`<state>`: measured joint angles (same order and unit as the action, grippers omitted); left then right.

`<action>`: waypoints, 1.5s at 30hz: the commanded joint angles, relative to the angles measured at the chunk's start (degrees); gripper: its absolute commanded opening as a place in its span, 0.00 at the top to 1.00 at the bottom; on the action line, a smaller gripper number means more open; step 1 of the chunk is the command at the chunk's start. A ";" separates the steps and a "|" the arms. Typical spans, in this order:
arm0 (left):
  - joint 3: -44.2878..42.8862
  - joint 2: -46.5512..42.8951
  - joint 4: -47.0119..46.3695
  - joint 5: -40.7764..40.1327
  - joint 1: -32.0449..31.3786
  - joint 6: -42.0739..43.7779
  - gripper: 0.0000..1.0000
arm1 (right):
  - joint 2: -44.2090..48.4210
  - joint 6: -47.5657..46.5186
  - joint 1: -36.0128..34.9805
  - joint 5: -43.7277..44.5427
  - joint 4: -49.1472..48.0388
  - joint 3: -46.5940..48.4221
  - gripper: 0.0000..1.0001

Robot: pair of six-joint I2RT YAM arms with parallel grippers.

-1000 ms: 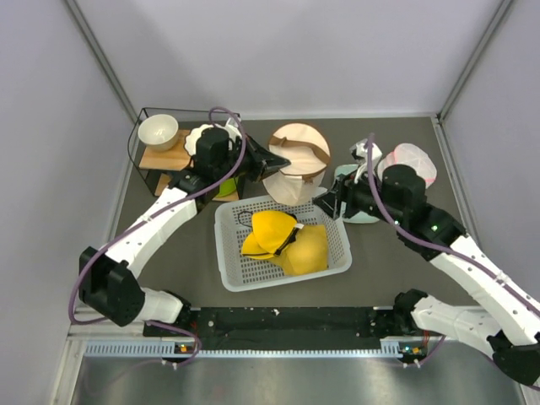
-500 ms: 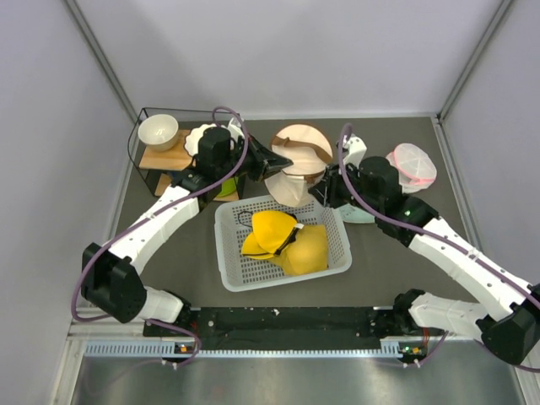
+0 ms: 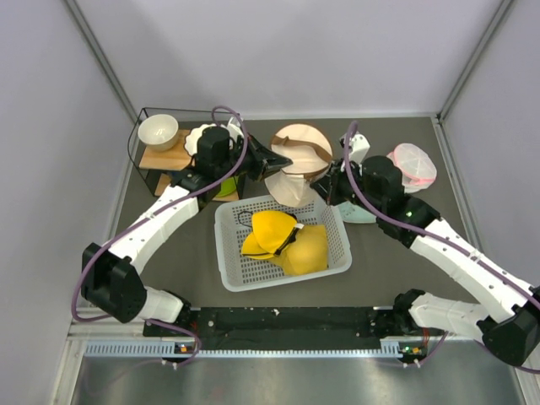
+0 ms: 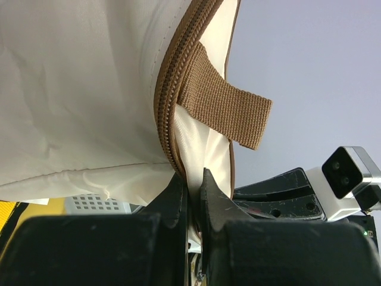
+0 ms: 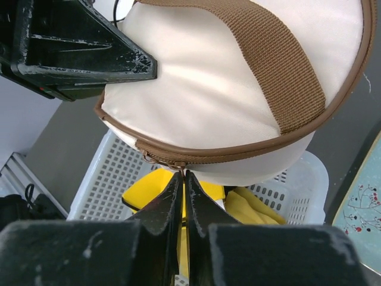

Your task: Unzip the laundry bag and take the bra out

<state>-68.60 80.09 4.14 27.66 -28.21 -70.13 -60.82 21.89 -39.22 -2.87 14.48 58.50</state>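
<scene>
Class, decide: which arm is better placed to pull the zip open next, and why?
Right. The right gripper is shut at the zipper pull under the trim of the laundry bag; the left gripper only pinches the fabric, steadying it.

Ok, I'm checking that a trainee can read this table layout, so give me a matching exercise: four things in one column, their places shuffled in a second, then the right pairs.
Things
1. cream fabric laundry bag with brown strap
2. yellow padded garment
3. white round bowl
4. pink-rimmed white mesh pouch

Places
A. on the wooden shelf at the far left
B. far right of the dark table
C. inside the white plastic lattice basket
D. just beyond that basket's far rim

Pairs: 1-D, 2-C, 3-A, 4-B
</scene>
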 commanded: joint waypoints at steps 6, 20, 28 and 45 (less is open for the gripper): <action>-1.71 -3.19 -4.93 1.70 0.61 1.13 1.00 | 2.46 0.70 -0.50 4.70 -1.66 1.62 1.00; -11.80 4.70 1.73 18.73 2.45 13.86 1.00 | 6.15 -0.44 21.03 -3.00 3.36 -4.54 1.00; -17.79 5.95 11.85 19.98 2.54 25.30 1.00 | 8.77 -2.72 21.03 -10.74 7.05 -1.64 0.74; -26.94 8.41 22.40 29.56 2.37 39.80 1.00 | -4.12 15.89 36.59 -50.11 -3.92 9.09 0.16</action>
<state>-92.29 88.42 26.20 53.49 -25.85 -34.28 -62.22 32.14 -2.81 -43.24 18.76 64.88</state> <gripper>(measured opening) 0.069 0.835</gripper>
